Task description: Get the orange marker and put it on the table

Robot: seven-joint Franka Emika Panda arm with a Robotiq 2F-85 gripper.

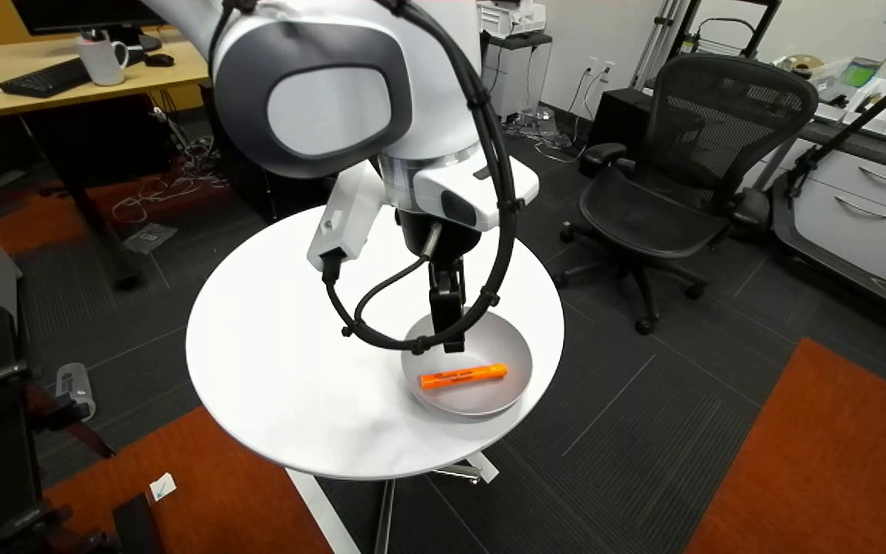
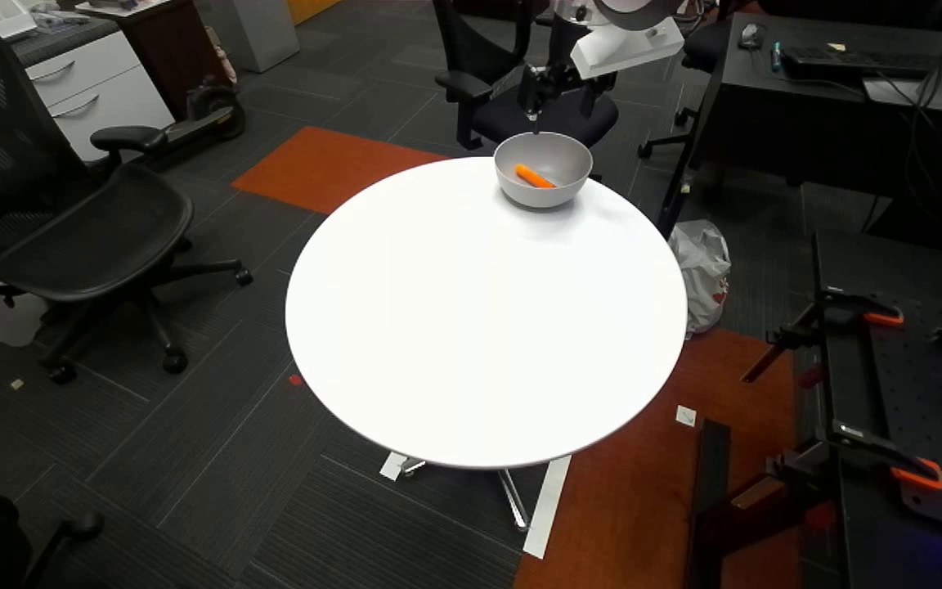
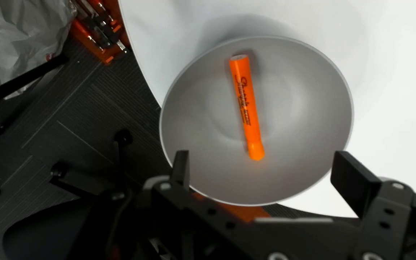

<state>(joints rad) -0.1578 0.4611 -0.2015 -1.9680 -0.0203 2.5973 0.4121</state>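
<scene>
Wrist view | 1 bag [image 3: 16,39], left of the bowl [image 3: 291,119] | 1 gripper [image 3: 261,159], 2 fingers [image 3: 354,177] spread wide, holding nothing, one near the bowl's left edge, one near its right; can't tell if they touch it | 1 orange marker [image 3: 246,106], lying inside the bowl | 1 bowl | 1 white table [image 3: 395,83], under the bowl

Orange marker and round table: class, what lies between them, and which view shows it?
The gray bowl, which stands on the table; the orange marker lies inside it. Both exterior views show this.
</scene>
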